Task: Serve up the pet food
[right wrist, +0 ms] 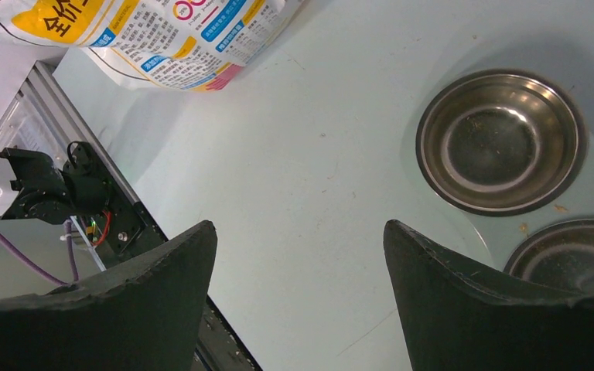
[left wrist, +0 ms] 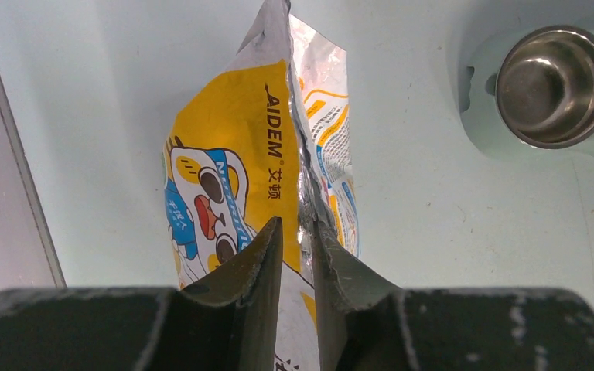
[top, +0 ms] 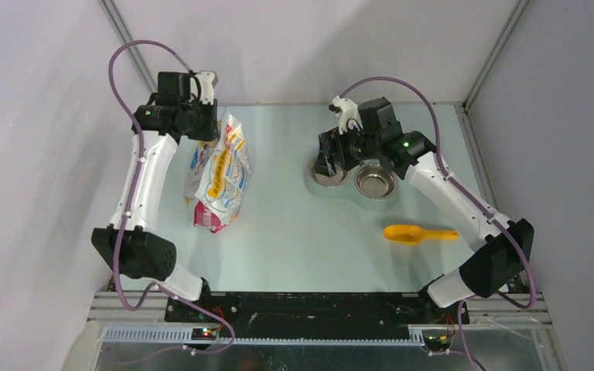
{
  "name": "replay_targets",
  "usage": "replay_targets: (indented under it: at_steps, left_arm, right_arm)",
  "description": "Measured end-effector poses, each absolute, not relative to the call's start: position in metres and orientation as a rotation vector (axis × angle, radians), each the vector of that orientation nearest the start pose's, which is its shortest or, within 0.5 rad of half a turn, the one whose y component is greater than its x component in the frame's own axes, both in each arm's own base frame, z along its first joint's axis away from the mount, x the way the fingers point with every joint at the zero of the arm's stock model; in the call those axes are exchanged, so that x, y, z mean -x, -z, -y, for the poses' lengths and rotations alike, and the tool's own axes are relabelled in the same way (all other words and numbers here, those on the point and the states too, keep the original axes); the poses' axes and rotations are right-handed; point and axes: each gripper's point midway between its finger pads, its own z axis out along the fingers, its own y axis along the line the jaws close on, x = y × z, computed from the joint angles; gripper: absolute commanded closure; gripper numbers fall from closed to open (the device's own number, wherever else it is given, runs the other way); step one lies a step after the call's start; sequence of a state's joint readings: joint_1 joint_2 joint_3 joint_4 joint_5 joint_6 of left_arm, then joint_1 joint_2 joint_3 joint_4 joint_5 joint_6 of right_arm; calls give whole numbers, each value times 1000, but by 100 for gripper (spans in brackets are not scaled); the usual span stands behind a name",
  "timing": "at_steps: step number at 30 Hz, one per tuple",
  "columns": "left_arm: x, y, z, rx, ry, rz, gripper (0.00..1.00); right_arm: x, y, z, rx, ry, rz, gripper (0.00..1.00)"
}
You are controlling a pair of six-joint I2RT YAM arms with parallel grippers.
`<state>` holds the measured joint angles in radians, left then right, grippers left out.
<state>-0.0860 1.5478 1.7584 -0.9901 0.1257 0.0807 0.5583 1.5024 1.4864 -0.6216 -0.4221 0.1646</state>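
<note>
Pale green table (top: 309, 224), grey walls (top: 309, 46); left gripper (left wrist: 295, 232) part open at bag (left wrist: 224, 131), right gripper (right wrist: 300, 232) wide.

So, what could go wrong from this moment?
The left tool is still part open at the edge of the bag; the foil may slip out or tear.
The bowls stand well apart from the bag, so tipping it now could spill on the table.
The right tool hangs open near the bowls and might knock them.
</note>
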Motion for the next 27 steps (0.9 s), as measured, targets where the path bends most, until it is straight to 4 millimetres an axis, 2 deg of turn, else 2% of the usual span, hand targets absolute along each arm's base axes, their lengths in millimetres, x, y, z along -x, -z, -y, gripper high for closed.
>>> replay_targets:
  at_steps: [8,11,16,22,27]
  left_arm:
    - [-387,-277,49,-271,125,-2356,74]
    - [-381,-273,51,-289,140,-2381,71]
    - [-370,-275,57,-306,188,-2393,63]
    - [-358,-301,50,-291,147,-2320,57]
    - [-357,-319,37,-211,76,-2256,51]
  right_arm:
    - [-306,-260,-286,679,-861,-2185,18]
    - [-313,-260,-293,666,-861,-2197,18]
    - [-327,-269,-322,681,-875,-2176,18]
    - [-330,-281,-361,708,-924,-2145,25]
    - [-354,-291,-405,608,-933,-2131,28]
